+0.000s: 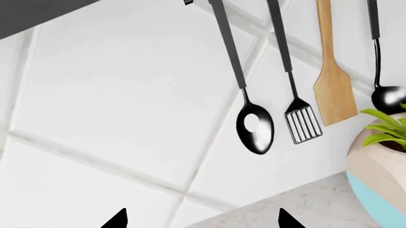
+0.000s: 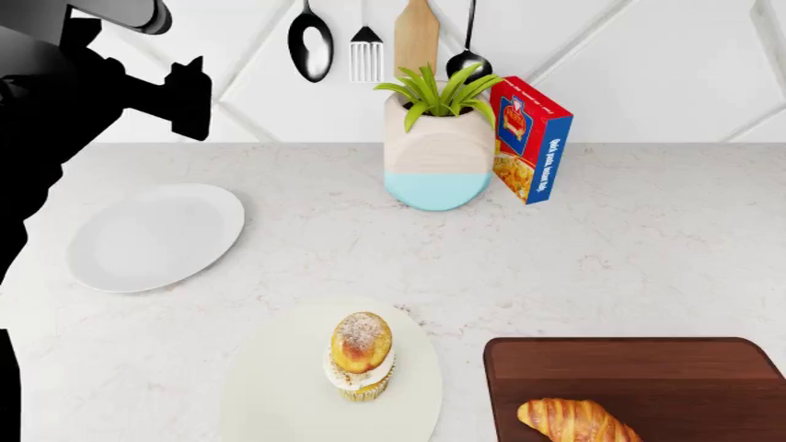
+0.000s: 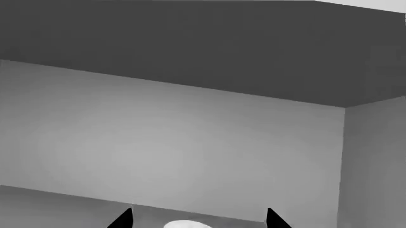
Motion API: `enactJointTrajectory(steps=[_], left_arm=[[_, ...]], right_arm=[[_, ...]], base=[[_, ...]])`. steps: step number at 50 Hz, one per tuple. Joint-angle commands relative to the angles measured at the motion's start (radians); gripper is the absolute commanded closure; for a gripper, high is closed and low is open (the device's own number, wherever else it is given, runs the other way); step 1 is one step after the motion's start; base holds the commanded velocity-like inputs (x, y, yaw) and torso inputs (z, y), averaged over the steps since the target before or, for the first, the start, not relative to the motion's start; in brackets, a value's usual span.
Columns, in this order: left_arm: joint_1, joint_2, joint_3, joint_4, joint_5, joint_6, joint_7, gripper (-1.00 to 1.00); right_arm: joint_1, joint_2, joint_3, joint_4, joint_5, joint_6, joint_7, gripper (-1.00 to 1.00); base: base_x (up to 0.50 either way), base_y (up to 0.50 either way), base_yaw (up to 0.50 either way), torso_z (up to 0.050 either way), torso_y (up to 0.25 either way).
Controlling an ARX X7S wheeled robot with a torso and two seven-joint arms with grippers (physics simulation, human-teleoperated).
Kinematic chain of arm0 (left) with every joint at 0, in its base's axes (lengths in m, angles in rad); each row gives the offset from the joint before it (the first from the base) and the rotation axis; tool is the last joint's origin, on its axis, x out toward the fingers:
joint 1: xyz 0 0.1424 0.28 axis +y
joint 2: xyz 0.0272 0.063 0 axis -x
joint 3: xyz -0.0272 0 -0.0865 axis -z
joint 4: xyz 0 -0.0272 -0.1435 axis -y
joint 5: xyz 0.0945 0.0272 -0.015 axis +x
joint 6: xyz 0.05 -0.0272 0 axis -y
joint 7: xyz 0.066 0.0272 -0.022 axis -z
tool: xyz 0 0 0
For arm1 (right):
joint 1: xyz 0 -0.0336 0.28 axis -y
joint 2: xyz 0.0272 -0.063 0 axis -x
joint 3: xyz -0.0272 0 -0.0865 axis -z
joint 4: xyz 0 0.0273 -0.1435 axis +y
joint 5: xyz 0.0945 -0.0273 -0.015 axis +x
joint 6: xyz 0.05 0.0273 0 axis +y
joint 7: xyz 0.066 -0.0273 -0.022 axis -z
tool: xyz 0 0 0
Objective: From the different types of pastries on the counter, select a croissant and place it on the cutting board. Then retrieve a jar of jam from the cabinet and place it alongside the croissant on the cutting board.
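Note:
The golden-brown croissant (image 2: 575, 422) lies on the dark wooden cutting board (image 2: 651, 368) at the counter's (image 2: 590, 258) near right. The cupcake (image 2: 360, 354) stands on a cream plate (image 2: 283, 387) left of the board. My right gripper (image 3: 198, 221) is open inside a grey cabinet (image 3: 190, 133). A white rounded top (image 3: 187, 224), probably the jar of jam's lid, peeks up between its fingertips; the rest of the jar is out of view. My left gripper (image 1: 201, 219) is open and empty, raised before the tiled wall. The right gripper is outside the head view.
A white plate (image 2: 154, 235) lies at the left. A potted plant (image 2: 436, 152) and a blue and red box (image 2: 531, 138) stand against the back wall. Hanging utensils (image 2: 364, 41) are above them. My black left arm (image 2: 74, 101) fills the upper left.

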Motion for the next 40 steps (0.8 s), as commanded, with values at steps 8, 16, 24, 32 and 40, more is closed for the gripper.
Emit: enactJointTrajectory(steps=[8,16,24,32,40], left_arm=[[0.009,-0.009,-0.003,0.005,0.0,0.006,-0.007,-1.0],[0.01,-0.01,-0.008,0.005,-0.001,0.008,-0.01,-1.0],[0.01,-0.011,-0.007,0.002,-0.002,0.01,-0.011,-1.0],[0.014,-0.014,-0.007,0.002,-0.003,0.013,-0.013,-1.0],[0.014,-0.016,-0.012,0.008,-0.005,0.008,-0.017,-1.0]], right_arm=[[0.029,-0.042,-0.002,0.15,-0.064,0.019,-0.055,-1.0],[0.008,-0.044,0.009,0.142,-0.059,0.044,-0.064,-1.0],[-0.007,-0.055,0.009,0.163,-0.054,0.053,-0.087,-1.0],[-0.022,-0.059,-0.006,0.198,-0.075,0.032,-0.091,-1.0],[-0.043,-0.067,-0.006,0.239,-0.083,0.011,-0.095,-1.0]], base=[[0.0,0.0,0.0,0.0,0.0],[0.0,0.0,0.0,0.0,0.0],[0.0,0.0,0.0,0.0,0.0],[0.0,0.0,0.0,0.0,0.0],[0.0,0.0,0.0,0.0,0.0]])
